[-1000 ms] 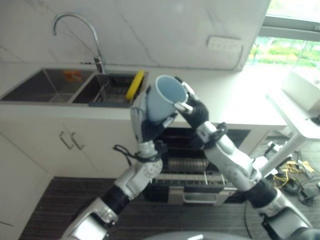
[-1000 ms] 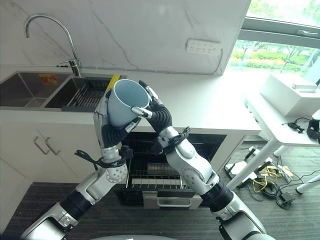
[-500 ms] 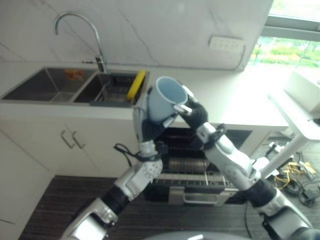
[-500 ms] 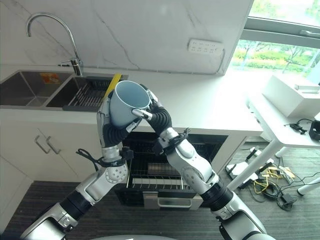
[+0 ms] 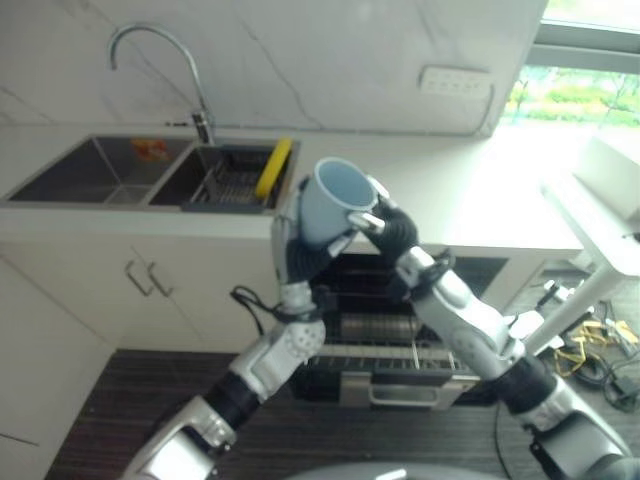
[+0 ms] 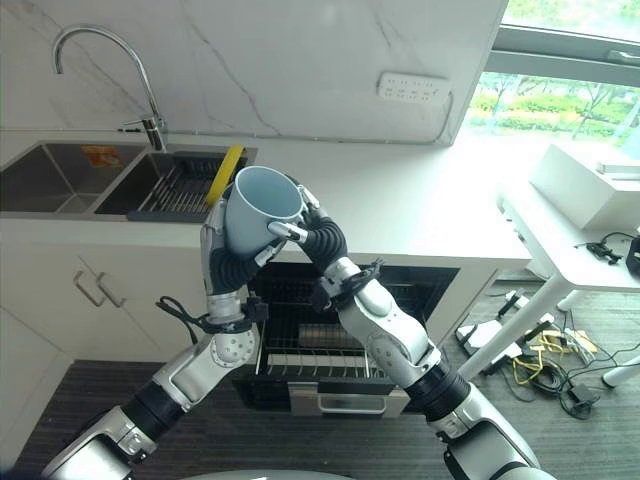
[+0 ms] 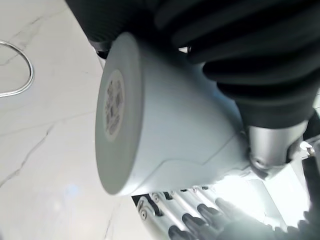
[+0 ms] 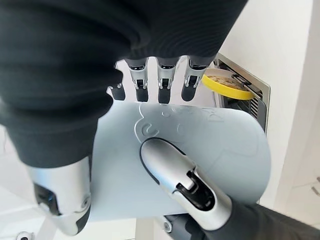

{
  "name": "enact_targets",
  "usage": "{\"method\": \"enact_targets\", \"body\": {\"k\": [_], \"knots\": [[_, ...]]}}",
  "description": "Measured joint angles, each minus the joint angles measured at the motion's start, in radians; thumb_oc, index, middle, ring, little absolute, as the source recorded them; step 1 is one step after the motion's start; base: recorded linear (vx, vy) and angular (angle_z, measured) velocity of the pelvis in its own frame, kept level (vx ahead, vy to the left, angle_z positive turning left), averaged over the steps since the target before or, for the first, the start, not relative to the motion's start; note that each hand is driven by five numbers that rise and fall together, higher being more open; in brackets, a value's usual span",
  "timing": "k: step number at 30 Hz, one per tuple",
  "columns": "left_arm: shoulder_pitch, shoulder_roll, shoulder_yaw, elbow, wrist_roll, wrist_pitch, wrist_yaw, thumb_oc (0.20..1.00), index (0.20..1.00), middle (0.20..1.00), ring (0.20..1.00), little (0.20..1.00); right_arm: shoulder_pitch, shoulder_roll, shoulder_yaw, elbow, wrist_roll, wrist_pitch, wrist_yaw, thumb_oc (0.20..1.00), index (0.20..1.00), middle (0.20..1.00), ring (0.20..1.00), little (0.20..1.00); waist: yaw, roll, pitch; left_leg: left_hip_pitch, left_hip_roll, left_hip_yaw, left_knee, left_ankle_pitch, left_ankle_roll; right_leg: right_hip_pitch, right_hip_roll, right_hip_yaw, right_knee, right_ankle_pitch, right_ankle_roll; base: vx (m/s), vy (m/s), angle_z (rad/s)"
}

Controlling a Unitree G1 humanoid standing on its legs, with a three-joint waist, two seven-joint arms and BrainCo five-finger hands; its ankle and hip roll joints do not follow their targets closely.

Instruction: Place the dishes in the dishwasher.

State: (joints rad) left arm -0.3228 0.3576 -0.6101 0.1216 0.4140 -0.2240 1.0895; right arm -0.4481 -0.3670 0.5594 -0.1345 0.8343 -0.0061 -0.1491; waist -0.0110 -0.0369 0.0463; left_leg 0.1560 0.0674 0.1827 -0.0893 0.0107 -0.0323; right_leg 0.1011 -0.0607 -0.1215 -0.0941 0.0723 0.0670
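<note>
At the centre of the head views you have the pale blue cup raised in front of the counter, mouth tilted up. Your left hand curls its fingers round it, and your right hand is open against it. The open dishwasher sits just below, with the sink at upper left.

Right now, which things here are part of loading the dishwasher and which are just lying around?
Part of the job:
pale blue cup, held by left hand, with the open right hand at it
open dishwasher rack

Lying about:
yellow item in the sink
faucet
</note>
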Motion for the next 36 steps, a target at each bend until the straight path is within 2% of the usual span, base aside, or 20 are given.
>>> {"method": "enact_targets", "body": {"k": [7,14,18,22,26,29,36], "knots": [[0.0,0.003,-0.017,0.0,0.011,0.017,0.016,0.2,0.2,0.2,0.2,0.2,0.0,-0.001,0.008,0.0,-0.07,0.001,-0.021,1.0,1.0,1.0,1.0,1.0,0.0,0.0,0.0,0.0,0.0,0.0,0.0,0.0,0.0,0.0,0.0,0.0,0.0,0.0,0.0,0.0,0.0,0.0],[0.0,0.013,-0.021,0.0,0.057,0.052,0.035,0.2,0.2,0.2,0.2,0.2,0.0,0.0,0.015,0.0,-0.069,0.01,-0.024,1.0,1.0,1.0,1.0,1.0,0.0,0.002,0.001,0.0,0.0,0.0,0.0,0.0,0.0,0.0,0.0,0.0,0.0,0.0,0.0,0.0,0.0,0.0],[-0.002,0.023,-0.023,0.0,0.117,0.106,0.041,0.2,0.2,0.2,0.2,0.2,-0.003,0.001,0.019,0.0,-0.069,0.02,-0.036,1.0,1.0,1.0,1.0,1.0,0.001,0.003,0.002,0.0,0.0,0.0,0.0,0.0,0.0,0.0,0.0,0.0,0.0,0.0,0.0,0.0,0.0,0.0],[-0.004,0.026,-0.03,0.006,0.131,0.13,0.059,0.2,0.2,0.2,0.2,0.2,-0.01,0.008,0.023,0.0,-0.069,0.036,-0.047,1.0,1.0,1.0,1.0,1.0,0.002,0.007,0.004,0.0,0.0,-0.001,0.0,0.0,0.0,0.0,0.0,0.0,0.0,0.0,0.0,0.0,0.0,0.0],[-0.005,0.03,-0.038,0.018,0.177,0.183,0.116,0.2,0.2,0.2,0.2,0.2,-0.037,0.008,0.057,0.012,-0.068,0.041,-0.064,1.0,1.0,1.0,1.0,1.0,0.005,0.007,0.004,0.0,0.0,-0.001,0.0,0.0,0.0,0.0,0.0,0.0,0.0,0.0,0.0,0.0,0.0,0.0],[-0.034,0.031,-0.057,0.02,0.205,0.192,0.152,0.2,0.2,0.2,0.2,0.2,-0.049,0.018,0.105,0.044,-0.067,0.044,-0.065,1.0,1.0,1.0,1.0,1.0,0.021,0.007,0.004,0.001,0.0,-0.003,0.0,0.0,0.0,0.002,0.0,-0.001,0.0,0.0,0.0,0.0,0.0,0.0],[-0.045,0.024,-0.058,0.047,0.234,0.196,0.185,0.2,0.2,0.2,0.2,0.2,-0.058,0.027,0.107,0.052,-0.065,0.044,-0.068,1.0,1.0,1.0,1.0,1.0,0.024,0.006,0.004,0.002,0.0,-0.004,0.0,0.0,0.0,0.004,0.0,-0.001,0.0,0.0,-0.001,0.0,0.001,0.0]]}}
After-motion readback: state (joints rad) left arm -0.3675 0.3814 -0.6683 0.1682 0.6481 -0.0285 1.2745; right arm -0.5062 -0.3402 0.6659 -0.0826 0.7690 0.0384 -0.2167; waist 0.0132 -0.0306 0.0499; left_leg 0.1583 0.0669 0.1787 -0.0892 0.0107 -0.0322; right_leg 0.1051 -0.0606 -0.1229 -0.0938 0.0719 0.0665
